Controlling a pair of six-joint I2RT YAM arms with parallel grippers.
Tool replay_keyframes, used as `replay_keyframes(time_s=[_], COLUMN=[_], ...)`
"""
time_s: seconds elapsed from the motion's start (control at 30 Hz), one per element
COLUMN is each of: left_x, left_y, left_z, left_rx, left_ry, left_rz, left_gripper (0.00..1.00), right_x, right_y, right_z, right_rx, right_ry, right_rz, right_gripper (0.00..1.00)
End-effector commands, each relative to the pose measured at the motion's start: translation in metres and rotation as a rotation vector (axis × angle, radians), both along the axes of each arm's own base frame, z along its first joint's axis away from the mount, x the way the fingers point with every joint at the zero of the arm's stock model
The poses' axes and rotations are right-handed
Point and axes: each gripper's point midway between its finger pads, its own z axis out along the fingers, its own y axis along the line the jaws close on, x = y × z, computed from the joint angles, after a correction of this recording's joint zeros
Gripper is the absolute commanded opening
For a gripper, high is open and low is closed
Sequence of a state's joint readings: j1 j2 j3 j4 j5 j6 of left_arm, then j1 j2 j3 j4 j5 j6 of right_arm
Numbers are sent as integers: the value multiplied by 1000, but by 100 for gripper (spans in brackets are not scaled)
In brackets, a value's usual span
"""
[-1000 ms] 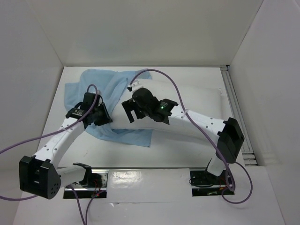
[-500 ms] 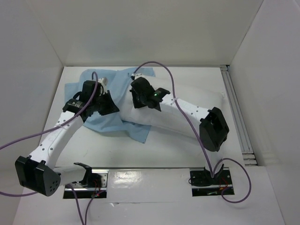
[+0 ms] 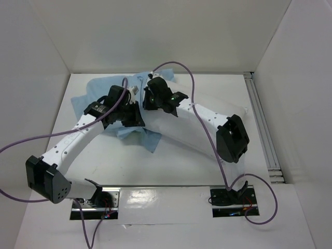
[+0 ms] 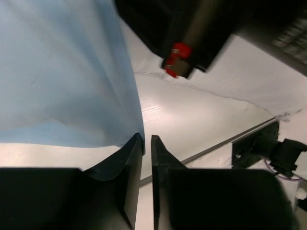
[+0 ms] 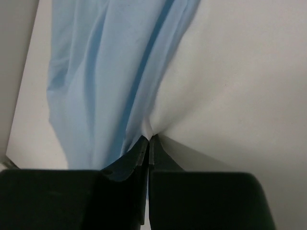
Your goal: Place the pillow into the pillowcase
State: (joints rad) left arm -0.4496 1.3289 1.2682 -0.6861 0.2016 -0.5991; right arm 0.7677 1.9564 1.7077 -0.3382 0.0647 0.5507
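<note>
The light blue pillowcase [image 3: 93, 92] lies crumpled at the back left of the table. The white pillow [image 3: 220, 102] stretches from the middle to the right. My left gripper [image 3: 136, 118] sits at the pillowcase's right edge, its jaws almost together with the blue hem [image 4: 62, 72] at the tips [image 4: 147, 138]. My right gripper [image 3: 147, 101] is just behind it, shut on a pinched corner of the pillow [image 5: 240, 72] at its tips [image 5: 147, 139]. Blue pillowcase cloth [image 5: 96, 72] hangs directly left of that pinch. The two grippers are close together.
White enclosure walls stand at the left, back and right. A metal rail [image 3: 262, 124] runs along the table's right edge. Purple cables [image 3: 181, 67] loop over both arms. The right arm's dark body with a red part [image 4: 175, 60] shows in the left wrist view.
The left gripper has moved right and back, dragging the pillowcase's edge with it. The right gripper has moved back and left with the pillow corner, toward the pillowcase.
</note>
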Motion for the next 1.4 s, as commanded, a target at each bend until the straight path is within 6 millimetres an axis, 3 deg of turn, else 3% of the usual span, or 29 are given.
replay_keyframes(time_s=[0.0, 0.03, 0.07, 0.1, 0.13, 0.17, 0.2, 0.23, 0.27, 0.33, 0.4, 0.43, 0.47, 0.5, 0.53, 0.57, 0.67, 0.8, 0.83, 0.87, 0.93, 1.0, 1.07, 1.1, 1.2, 1.23, 1.33, 1.37], left_x=[-6, -1, 4, 12, 18, 22, 30, 35, 44, 62, 85, 100, 119, 131, 149, 165, 200, 233, 236, 246, 251, 256, 257, 258, 260, 261, 258, 258], left_y=[15, 21, 26, 29, 33, 32, 37, 38, 45, 43, 52, 55, 51, 49, 50, 49, 50, 43, 37, 39, 39, 33, 25, 23, 18, 15, 0, -10], left_z=[-3, 4, 11, 29, 39, 46, 57, 61, 65, 72, 73, 87, 68, 65, 81, 55, 67, 51, 46, 39, 29, 13, 5, -5, -10, -11, -7, 2], left_rx=[62, 81, 93, 98, 100, 99, 102, 108, 112, 104, 131, 142, 170, 187, 194, 241, 300, 409, 423, 455, 470, 464, 468, 470, 455, 445, 399, 348], left_ry=[42, 15, -7, -60, -92, -112, -135, -149, -164, -182, -197, -235, -198, -200, -246, -195, -266, -306, -308, -311, -299, -280, -273, -256, -250, -249, -253, -271], left_rz=[18, 23, 39, 53, 68, 62, 88, 101, 133, 144, 201, 232, 237, 238, 271, 269, 321, 314, 312, 326, 328, 308, 280, 268, 253, 244, 200, 170], left_gripper=[30, 47, 73, 76, 78, 76, 67, 62, 56, 49, 55, 63, 71, 74, 77, 79, 80, 79, 79, 74, 72, 66, 61, 53, 38, 22, 0, 0], right_x=[-5, -9, -14, -21, -24, -27, -32, -35, -36, -43, -46, -46, -45, -42, -45, -34, -36, -50, -56, -61, -70, -77, -84, -89, -89, -88, -81, -73], right_y=[28, 24, 16, 5, -2, -16, -28, -37, -50, -68, -90, -105, -119, -142, -162, -194, -264, -321, -327, -340, -351, -369, -376, -388, -390, -390, -379, -372], right_z=[37, 36, 49, 37, 40, 58, 49, 53, 70, 70, 90, 90, 93, 101, 92, 95, 85, 62, 62, 48, 41, 18, 9, -7, -20, -23, -36, -43], right_rx=[163, 145, 151, 112, 100, 102, 61, 42, 34, -15, -29, -66, -80, -105, -162, -173, -224, -245, -218, -224, -209, -224, -201, -222, -155, -126, -71, -54], right_ry=[-64, -60, -73, -60, -75, -107, -94, -103, -139, -135, -174, -173, -173, -192, -157, -145, -50, 41, 52, 88, 114, 171, 200, 240, 255, 268, 280, 279], right_rz=[64, 70, 63, 59, 48, 11, -6, -21, -58, -87, -153, -182, -230, -320, -370, -509, -706, -813, -811, -845, -859, -899, -898, -914, -881, -862, -765, -721], right_gripper=[4, 16, 32, 49, 73, 79, 82, 86, 86, 87, 92, 94, 95, 97, 97, 98, 99, 99, 99, 99, 99, 99, 99, 99, 99, 99, 99, 99])
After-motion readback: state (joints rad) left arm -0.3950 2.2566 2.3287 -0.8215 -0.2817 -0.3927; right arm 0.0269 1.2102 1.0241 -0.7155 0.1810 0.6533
